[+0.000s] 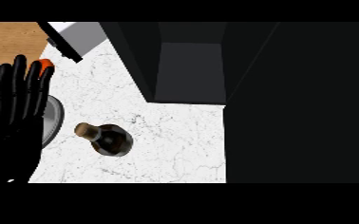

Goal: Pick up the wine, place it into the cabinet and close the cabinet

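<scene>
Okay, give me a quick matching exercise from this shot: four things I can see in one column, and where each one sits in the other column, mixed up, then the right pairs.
Things:
1. wine bottle
2. left hand
3. cabinet
4. grey plate

Places:
A. top middle, open, dark inside
B. left edge, fingers up
C. on the marble counter, lower left of centre
D. partly hidden behind the hand

Pairs: 1-C, 2-B, 3-A, 4-D

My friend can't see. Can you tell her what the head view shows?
A dark wine bottle with a cork stands on a white marble counter, untouched. Behind it is a dark open cabinet. The left hand rests open at the left edge.
</scene>
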